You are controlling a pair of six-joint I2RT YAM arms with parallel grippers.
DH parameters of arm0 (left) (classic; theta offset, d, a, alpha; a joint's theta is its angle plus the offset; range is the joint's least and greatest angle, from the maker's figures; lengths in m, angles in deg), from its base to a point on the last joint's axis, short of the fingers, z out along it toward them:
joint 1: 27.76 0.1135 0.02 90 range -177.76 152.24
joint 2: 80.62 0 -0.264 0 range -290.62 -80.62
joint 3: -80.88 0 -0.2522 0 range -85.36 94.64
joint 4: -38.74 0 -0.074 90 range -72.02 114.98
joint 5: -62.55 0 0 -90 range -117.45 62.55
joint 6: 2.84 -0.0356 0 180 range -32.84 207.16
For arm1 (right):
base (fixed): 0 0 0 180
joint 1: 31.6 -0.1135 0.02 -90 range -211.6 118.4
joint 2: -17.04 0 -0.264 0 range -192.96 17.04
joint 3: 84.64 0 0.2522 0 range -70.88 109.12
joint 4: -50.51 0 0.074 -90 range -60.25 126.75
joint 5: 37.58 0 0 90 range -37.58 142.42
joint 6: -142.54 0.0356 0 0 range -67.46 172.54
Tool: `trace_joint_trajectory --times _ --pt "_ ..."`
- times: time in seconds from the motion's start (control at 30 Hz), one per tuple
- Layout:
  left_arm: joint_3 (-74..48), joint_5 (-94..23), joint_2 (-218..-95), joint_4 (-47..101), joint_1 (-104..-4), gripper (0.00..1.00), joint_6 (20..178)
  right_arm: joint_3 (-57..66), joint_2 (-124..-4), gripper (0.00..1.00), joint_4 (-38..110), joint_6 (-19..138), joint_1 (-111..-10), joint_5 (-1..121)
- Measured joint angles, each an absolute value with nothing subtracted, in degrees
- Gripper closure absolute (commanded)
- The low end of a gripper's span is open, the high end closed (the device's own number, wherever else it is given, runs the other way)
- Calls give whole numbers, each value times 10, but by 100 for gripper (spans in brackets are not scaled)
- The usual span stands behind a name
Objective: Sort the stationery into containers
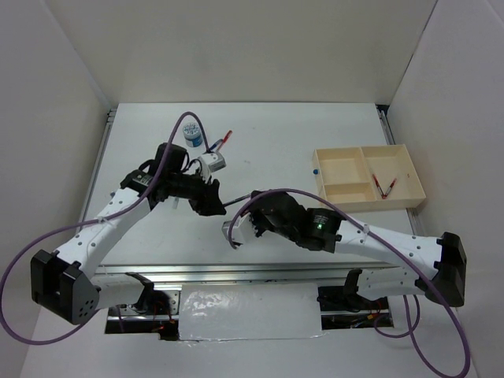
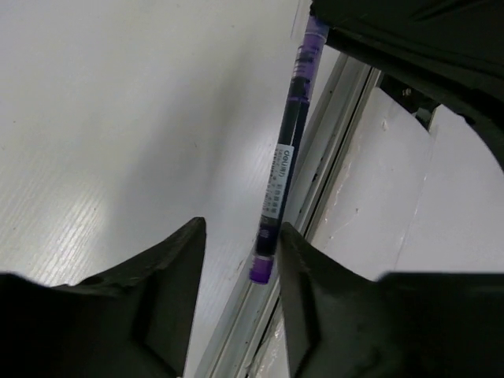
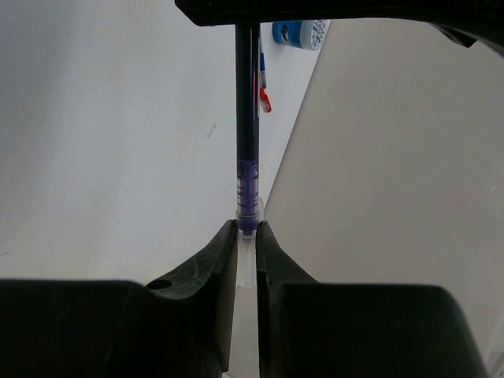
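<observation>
Near the middle of the table (image 1: 283, 157), the right gripper (image 3: 246, 232) is pinching one purple end of a dark pen (image 3: 248, 157) tight between its fingers. It is holding the pen up off the table and pointing it at the other arm. I think this is so the other arm can take it.

The left gripper (image 2: 240, 232) is hanging around the pen's other end with its fingers apart. The pen is sitting between them, right beside one finger (image 2: 303, 264), with a gap on the other side. So I think this gripper is not gripping it yet.

Farther back on the left, a blue-and-white roll (image 1: 191, 134) and a red-tipped pen (image 1: 223, 140) are lying on the table, not yet sorted. Far on the right, the beige tray (image 1: 370, 203) is holding two red-ended pens (image 1: 383, 185) in its right part.
</observation>
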State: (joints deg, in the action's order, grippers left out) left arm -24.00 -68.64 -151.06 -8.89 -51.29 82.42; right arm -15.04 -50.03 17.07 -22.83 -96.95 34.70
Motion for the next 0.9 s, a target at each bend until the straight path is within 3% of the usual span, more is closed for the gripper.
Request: trace_joint_trajectory --times 0.07,0.1,0.17,0.23,0.27,0.37,0.43,0.7,0.8,0.9 --pt "-240 -682 -1515 -92 -517 67 822 -152 -499 100 172 -235 -973 344" --pt "-240 -682 -1515 -93 -518 80 821 -153 -497 100 174 -238 -974 343" --pt "-240 -693 -1515 -96 -521 96 812 -161 -494 97 185 -246 -974 335" --pt "-240 -701 -1514 -98 -533 100 808 -170 -492 89 191 -250 -974 328" --pt "-240 -701 -1514 -99 -534 100 807 -174 -491 68 193 -252 -974 326" --pt "-240 -696 -1511 -97 -534 100 811 -178 -490 33 212 -253 -975 316" --pt "-240 -692 -1505 -93 -532 100 817 -175 -490 23 221 -247 -976 303" --pt "-240 -686 -1432 -20 -464 100 896 -106 -451 19 141 -154 -933 281" --pt "-252 -685 -1399 62 -436 100 966 -44 -424 20 89 -55 -860 339" --pt "-290 -692 -1374 173 -417 100 1070 49 -429 21 49 86 -719 462"
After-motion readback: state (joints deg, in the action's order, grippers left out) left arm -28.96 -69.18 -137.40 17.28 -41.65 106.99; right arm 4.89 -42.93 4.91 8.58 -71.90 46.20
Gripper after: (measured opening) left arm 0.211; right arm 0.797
